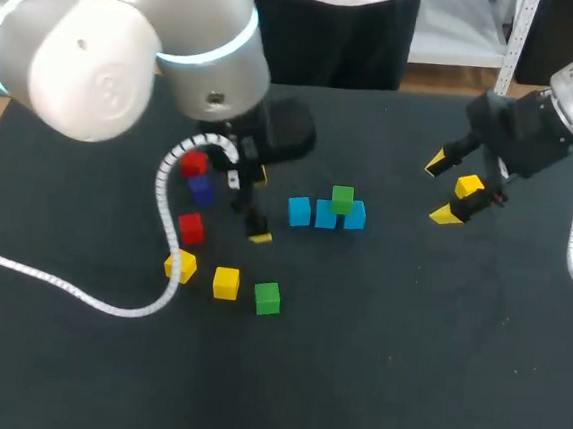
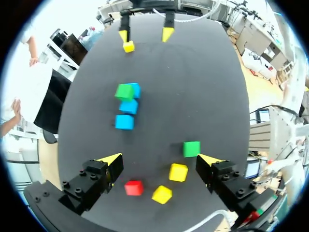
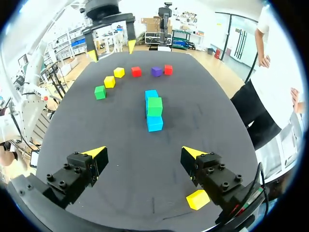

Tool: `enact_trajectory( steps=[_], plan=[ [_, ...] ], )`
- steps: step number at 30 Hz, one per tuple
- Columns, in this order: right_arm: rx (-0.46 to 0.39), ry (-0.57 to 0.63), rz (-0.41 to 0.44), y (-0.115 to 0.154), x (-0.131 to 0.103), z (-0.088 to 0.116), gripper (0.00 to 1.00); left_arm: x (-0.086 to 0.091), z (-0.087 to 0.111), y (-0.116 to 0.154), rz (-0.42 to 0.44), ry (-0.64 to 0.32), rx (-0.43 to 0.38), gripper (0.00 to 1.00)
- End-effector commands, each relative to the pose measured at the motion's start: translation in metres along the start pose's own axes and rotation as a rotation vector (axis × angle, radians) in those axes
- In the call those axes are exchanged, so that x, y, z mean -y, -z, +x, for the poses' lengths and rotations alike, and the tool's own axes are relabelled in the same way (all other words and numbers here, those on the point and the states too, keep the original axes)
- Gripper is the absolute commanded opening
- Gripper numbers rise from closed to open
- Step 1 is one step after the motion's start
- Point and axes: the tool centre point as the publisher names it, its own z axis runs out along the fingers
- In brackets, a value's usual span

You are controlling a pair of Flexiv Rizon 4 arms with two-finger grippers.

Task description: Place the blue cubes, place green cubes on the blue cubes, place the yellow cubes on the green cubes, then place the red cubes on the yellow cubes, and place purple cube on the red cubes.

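Plainly, both tools stand with their fingers apart and grip nothing. The left tool (image 2: 160,159) hangs left of centre in the head view, over the loose cubes. In its wrist view a red cube (image 2: 133,187), two yellow cubes (image 2: 178,172) and the loose green cube (image 2: 191,149) lie on the bench (image 1: 404,365) below and between its fingers.

A row of three blue cubes (image 1: 326,215) sits at the middle of the head view. The stacked green cube (image 1: 342,199) rests on top, toward the row's right end. Which blue cube bears it cannot be told.

The right tool (image 3: 143,153) is at the upper right of the head view. A third yellow cube (image 1: 470,186) lies just beside one of its fingers, and contact cannot be made out.

The left arm (image 1: 110,49) fills the upper left of the head view and hides the bench under it. Its white cable (image 1: 165,199) loops across the bench and partly covers the second red cube (image 1: 193,164). The purple cube (image 1: 200,189) sits just below that cube, clear of the cable, to its right.
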Motion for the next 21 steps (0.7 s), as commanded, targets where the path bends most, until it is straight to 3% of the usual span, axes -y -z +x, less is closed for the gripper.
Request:
enact_trajectory(
  steps=[1,6,13,21],
  plan=[
    [0.002,0.000,0.001,0.000,-0.001,0.000,1.00,0.008,-0.005,-0.009,0.049,0.023,-0.051,1.00],
    [0.002,0.000,0.001,0.000,-0.001,0.000,1.00,0.032,0.000,-0.003,0.067,0.062,-0.057,1.00],
    [0.002,0.000,0.001,0.000,-0.001,0.000,1.00,0.068,-0.012,0.006,0.097,0.055,-0.039,1.00],
    [0.002,0.000,0.001,0.000,-0.001,0.000,1.00,0.089,-0.022,-0.005,0.151,0.053,-0.013,1.00]
  ],
)
